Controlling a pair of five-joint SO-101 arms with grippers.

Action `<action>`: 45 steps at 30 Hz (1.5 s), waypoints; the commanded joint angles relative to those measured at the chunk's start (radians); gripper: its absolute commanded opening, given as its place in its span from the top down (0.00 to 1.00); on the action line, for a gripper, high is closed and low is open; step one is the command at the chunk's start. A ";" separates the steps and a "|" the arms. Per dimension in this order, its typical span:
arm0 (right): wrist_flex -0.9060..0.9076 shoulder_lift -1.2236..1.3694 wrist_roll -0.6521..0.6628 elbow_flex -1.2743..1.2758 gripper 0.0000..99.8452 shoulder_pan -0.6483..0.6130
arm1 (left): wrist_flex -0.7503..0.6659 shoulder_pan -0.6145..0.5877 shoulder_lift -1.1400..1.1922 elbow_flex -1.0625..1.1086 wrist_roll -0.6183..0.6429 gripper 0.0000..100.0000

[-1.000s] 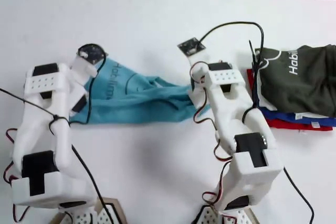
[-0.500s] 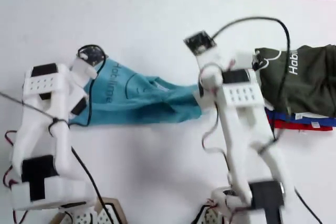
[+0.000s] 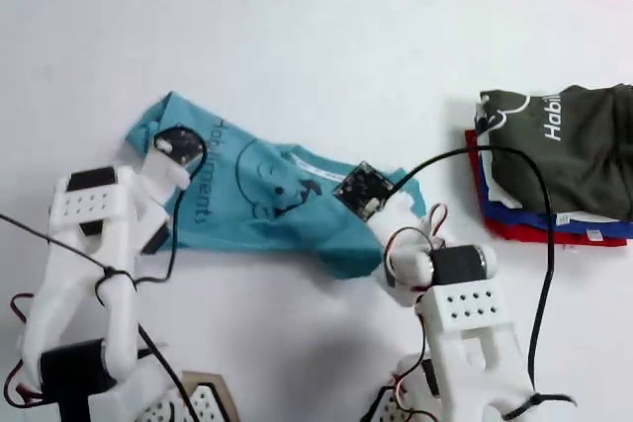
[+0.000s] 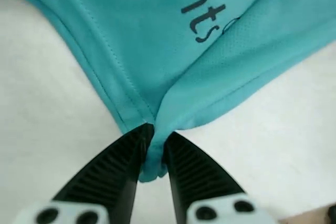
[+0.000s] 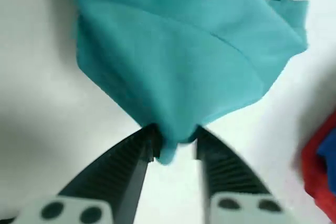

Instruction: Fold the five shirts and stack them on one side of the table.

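Clenching near-edge corners of the teal shirt [image 3: 267, 195], left fingers [image 4: 113, 174] and right fingers [image 5: 128, 163] face wide white table [image 3: 297, 37].

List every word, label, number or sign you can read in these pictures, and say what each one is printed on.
On the teal cotton shirt: dark lettering, most of the word "Habiliments" shows.
On the dark green folded shirt: white lettering, cut off by a fold.
The white tags on the blue shirt and red shirt beneath it: too small to read.
Numbers, signs: none.
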 commanded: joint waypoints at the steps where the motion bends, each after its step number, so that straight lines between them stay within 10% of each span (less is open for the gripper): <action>1: -0.016 -0.028 0.009 -0.069 0.69 0.056 | -0.012 0.012 -0.041 0.002 -0.003 0.97; 17: -0.294 0.263 0.068 0.002 0.76 0.027 | -0.011 0.012 -0.041 0.001 0.003 0.97; 27: -0.340 0.855 0.066 -0.494 0.76 0.054 | -0.006 0.008 -0.048 0.001 0.003 0.97; 36: -0.191 1.182 -0.051 -0.994 0.76 0.044 | -0.011 0.006 -0.048 -0.001 0.005 0.97; 45: 0.251 0.975 -0.071 -1.191 0.76 0.071 | -0.014 0.006 -0.044 -0.001 0.005 0.97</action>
